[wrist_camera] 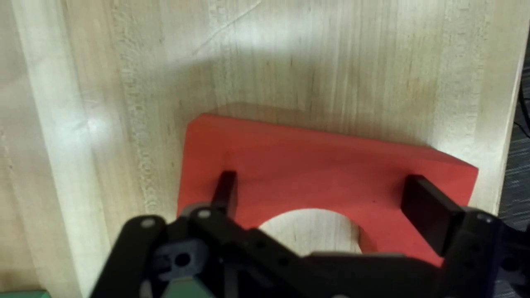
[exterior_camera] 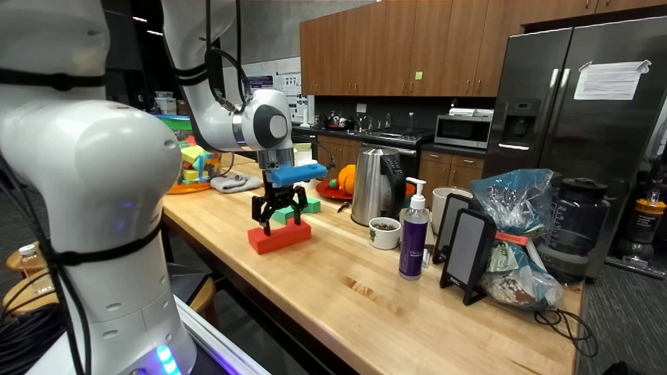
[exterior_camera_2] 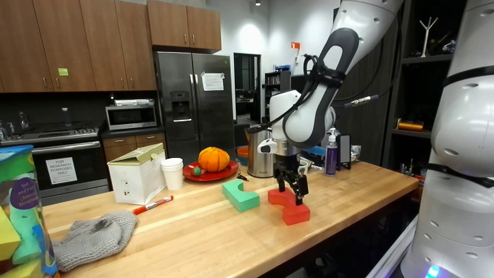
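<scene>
A red arch-shaped block lies flat on the wooden table near its edge, in both exterior views. Directly over it, my gripper points down with its jaws spread wide. In the wrist view the gripper has both fingertips over the top face of the red block, either side of the half-round cutout. Whether the tips touch that face I cannot tell. Nothing is held between them. Beside the red block lies a similar green block; its corner shows at the wrist view's lower left.
A steel kettle, white cup, purple pump bottle and speaker stand along the table. Beyond the green block are a red plate with an orange pumpkin, paper cups, a white box, red marker and grey knit cloth.
</scene>
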`<state>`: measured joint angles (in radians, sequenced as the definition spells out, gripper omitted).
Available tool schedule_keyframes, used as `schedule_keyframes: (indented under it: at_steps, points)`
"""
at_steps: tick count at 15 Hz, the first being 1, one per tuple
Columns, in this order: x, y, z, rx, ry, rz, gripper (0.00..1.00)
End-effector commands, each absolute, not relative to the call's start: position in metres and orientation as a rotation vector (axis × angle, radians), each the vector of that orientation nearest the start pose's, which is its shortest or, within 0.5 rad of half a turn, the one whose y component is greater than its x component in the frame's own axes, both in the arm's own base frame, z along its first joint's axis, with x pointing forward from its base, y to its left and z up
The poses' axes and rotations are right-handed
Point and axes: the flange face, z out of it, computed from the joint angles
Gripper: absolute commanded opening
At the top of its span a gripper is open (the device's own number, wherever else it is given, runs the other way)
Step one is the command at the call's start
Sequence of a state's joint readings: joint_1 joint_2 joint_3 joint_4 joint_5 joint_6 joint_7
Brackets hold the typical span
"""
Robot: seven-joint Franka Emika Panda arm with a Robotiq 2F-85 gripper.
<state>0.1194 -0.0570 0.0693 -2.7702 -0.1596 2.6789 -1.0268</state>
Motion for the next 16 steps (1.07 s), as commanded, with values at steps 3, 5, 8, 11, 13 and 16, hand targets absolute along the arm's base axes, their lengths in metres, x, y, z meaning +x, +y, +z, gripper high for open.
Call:
schedule_keyframes:
  at_steps: [3,5,8,11,13,16]
  points:
    - [0.380,0.070,0.211,-2.525,-1.976,0.161,1.00]
    - [0.382,0.072,0.211,-2.535,-1.976,0.162,1.00]
    - [0.387,0.074,0.211,-2.554,-1.985,0.163,1.00]
    - [0.392,0.076,0.209,-2.574,-1.991,0.160,1.00]
    - [0.396,0.078,0.208,-2.588,-2.001,0.159,1.00]
    - [0.405,0.081,0.211,-2.632,-2.033,0.163,1.00]
